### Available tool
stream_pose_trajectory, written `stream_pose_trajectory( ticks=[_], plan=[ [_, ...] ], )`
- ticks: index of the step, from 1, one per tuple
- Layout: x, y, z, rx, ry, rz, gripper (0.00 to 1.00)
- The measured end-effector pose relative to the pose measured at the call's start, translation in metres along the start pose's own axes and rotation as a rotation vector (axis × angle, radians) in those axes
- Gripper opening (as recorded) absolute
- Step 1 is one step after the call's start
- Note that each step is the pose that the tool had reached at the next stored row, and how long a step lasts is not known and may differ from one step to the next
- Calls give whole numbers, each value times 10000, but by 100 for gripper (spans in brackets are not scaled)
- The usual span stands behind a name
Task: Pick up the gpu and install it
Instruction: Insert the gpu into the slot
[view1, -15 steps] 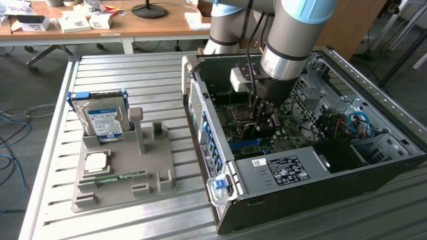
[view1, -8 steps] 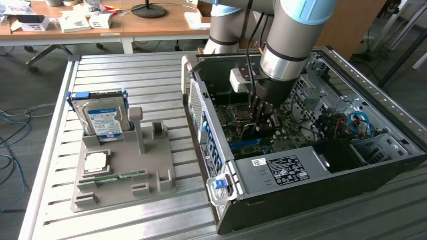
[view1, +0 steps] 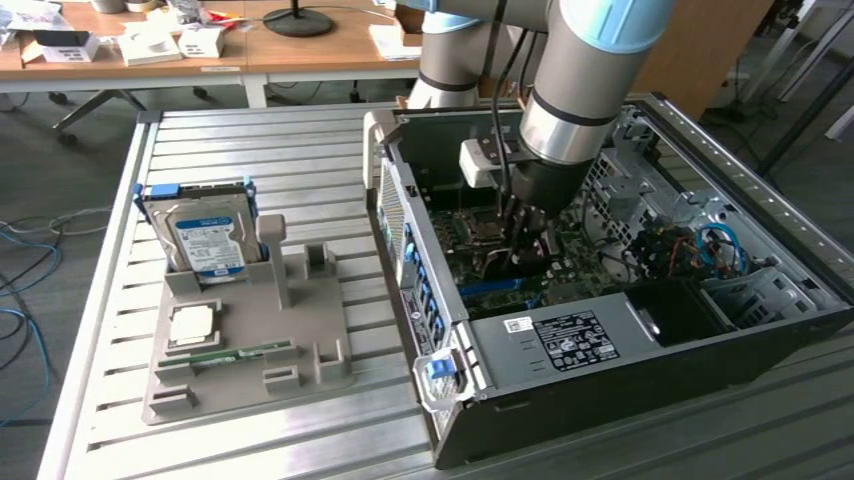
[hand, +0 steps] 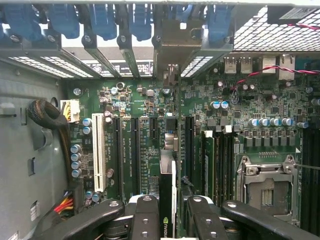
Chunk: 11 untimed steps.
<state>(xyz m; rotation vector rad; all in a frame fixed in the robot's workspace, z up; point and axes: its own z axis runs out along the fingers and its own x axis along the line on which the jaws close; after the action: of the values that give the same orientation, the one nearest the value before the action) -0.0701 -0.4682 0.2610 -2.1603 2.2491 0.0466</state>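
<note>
In the wrist view the gpu (hand: 168, 172) shows edge-on as a thin dark card with a logo on its near end. It stands upright over the motherboard's long slots (hand: 135, 150). Its pale metal end bracket (hand: 172, 45) lies against the rear slot openings of the case. My gripper (hand: 172, 220) is shut on the card, with one black finger (hand: 145, 215) on each side of it. In the exterior view the gripper (view1: 523, 240) reaches down inside the open computer case (view1: 601, 335), over the motherboard (view1: 494, 260). Whether the card sits fully in a slot, I cannot tell.
A grey fixture tray (view1: 247, 340) on the slatted table holds a blue-labelled hard drive (view1: 207, 240), a processor (view1: 194, 325) and a green memory stick (view1: 227, 352). Inside the case are a white slot (hand: 100, 150), a processor socket (hand: 267, 185), memory sticks (hand: 210, 160) and a sleeved cable bundle (hand: 50, 120).
</note>
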Motion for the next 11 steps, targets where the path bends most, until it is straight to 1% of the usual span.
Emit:
stream_pose_trajectory(
  ticks=[3,11],
  plan=[
    [0,0,22,2,-4,0,26],
    [1,0,43,1,-1,0,26]
  ],
)
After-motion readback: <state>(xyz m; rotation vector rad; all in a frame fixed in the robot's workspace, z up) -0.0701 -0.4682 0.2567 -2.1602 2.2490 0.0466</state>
